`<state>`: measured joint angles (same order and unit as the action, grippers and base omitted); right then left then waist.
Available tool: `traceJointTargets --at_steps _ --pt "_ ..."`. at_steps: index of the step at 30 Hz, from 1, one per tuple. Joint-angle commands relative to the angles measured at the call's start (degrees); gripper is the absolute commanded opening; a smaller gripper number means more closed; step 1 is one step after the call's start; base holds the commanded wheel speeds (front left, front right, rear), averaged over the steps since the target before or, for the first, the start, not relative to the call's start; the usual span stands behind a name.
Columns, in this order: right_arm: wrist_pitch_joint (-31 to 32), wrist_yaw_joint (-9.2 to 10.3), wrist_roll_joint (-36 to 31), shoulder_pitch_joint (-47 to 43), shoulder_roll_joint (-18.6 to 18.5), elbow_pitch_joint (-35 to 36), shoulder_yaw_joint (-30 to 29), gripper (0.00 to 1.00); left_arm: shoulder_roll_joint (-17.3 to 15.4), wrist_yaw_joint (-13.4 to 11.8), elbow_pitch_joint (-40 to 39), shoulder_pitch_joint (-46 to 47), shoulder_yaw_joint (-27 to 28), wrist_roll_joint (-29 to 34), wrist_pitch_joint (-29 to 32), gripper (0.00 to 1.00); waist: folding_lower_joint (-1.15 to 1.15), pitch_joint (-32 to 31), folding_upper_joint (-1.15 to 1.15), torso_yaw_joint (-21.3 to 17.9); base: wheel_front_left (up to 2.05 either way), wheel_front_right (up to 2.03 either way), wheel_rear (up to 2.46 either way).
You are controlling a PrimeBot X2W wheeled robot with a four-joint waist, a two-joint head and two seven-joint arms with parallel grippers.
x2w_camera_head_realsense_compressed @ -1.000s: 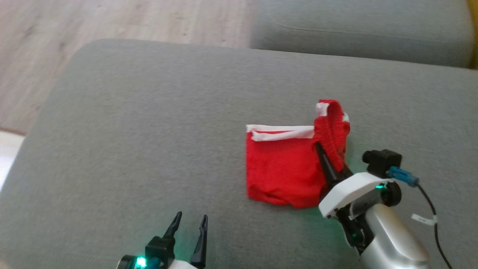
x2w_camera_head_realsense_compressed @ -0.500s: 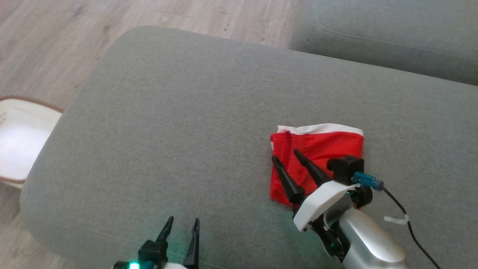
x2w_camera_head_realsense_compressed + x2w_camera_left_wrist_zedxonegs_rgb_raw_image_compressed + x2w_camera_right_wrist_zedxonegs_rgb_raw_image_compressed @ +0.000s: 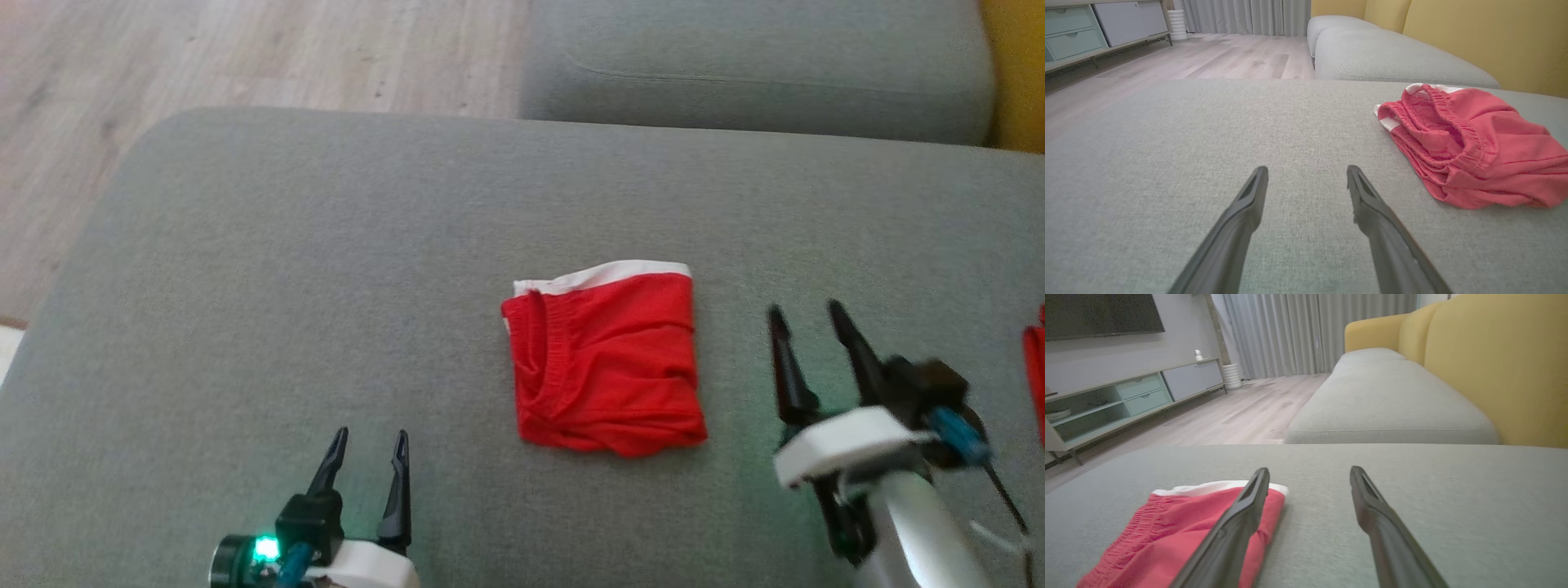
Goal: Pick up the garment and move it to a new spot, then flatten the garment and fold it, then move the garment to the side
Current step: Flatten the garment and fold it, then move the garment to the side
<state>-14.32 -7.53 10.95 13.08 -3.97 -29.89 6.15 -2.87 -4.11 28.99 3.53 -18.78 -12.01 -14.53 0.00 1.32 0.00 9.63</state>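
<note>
Lying folded into a compact, roughly square packet, the red garment (image 3: 606, 363) rests on the grey sofa cushion (image 3: 286, 269), a little right of its middle. A white band runs along the garment's far edge and an elastic waistband curves down its left side. The right gripper (image 3: 804, 309) is just beside the garment's right edge, apart from it, with its fingers spread and nothing between them. In the right wrist view the cloth lies to the left of that gripper, partly behind one finger. The left gripper (image 3: 369, 434) sits near the cushion's front edge, left of the garment and well apart from it, its fingers also spread and empty. A broad stretch of bare grey fabric lies to the garment's left and beyond it. On the far left the cushion's rounded corner drops to the wooden floor (image 3: 245, 49). A second grey cushion (image 3: 751, 73) adjoins the far edge, with a yellow backrest (image 3: 1016, 73) at the far right. A sliver of another red thing (image 3: 1035, 384) shows at the right border, too cropped to identify.
</note>
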Motion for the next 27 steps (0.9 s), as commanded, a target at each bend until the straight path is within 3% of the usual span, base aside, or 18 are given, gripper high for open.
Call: traceJointTargets --at_steps 1,7,21,27 --pt "-0.7 0.04 -2.0 -1.3 0.9 3.6 -1.5 1.0 0.0 -0.3 -2.4 2.6 2.9 1.1 -0.5 1.0 0.0 -0.6 0.0 -1.9 0.0 0.0 0.0" --pt "-0.7 0.04 -1.7 -7.1 1.1 6.0 -4.7 1.0 0.0 -0.1 -4.3 0.1 5.4 2.5 -0.5 1.0 0.0 -1.8 0.0 -4.3 0.0 0.0 0.0" --pt "-0.7 0.04 -0.6 -11.1 1.1 4.0 -2.9 1.0 0.0 0.8 -6.7 -3.9 6.5 3.4 -0.5 1.0 0.0 -2.6 0.0 -6.1 0.0 0.0 0.0" --pt "-0.7 0.04 2.2 -7.9 1.1 0.9 2.9 1.0 0.0 1.1 -6.3 -3.6 5.2 3.0 -0.5 1.0 0.0 -1.9 0.0 -4.5 0.0 0.0 0.0"
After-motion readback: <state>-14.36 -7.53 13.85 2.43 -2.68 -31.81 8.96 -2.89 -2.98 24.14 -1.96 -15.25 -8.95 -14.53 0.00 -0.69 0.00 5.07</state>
